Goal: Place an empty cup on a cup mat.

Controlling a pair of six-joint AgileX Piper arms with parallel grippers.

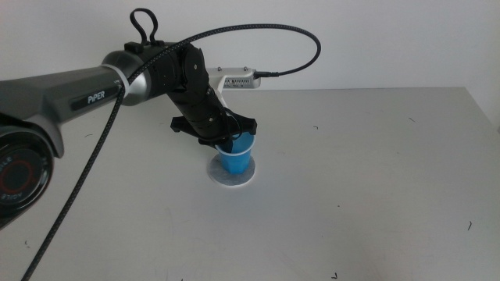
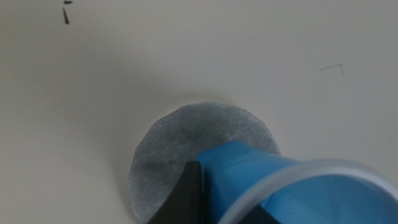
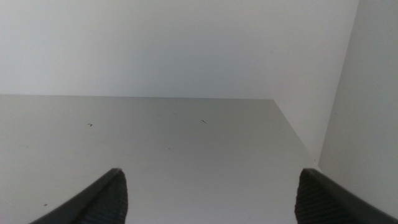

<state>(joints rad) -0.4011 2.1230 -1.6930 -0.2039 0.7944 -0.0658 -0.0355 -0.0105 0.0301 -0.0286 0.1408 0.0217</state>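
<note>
The left gripper (image 1: 231, 140) has its jaws clamped on the rim of the cup (image 1: 235, 158), which sits directly below them on the cup mat (image 1: 232, 175). A jerky release could tip it onto the bench (image 1: 367, 179). The right gripper (image 3: 211, 196) waits apart, jaws wide.

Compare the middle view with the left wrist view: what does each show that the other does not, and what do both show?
Only the middle view shows the whole left arm coming in from the left, its cable, the wide table, and the left gripper at the cup's rim. Only the left wrist view shows the cup mat's mottled grey top close up and one dark jaw against the cup's outer wall. Both show the blue cup over the cup mat. The right gripper appears in neither; it waits open elsewhere.
</note>
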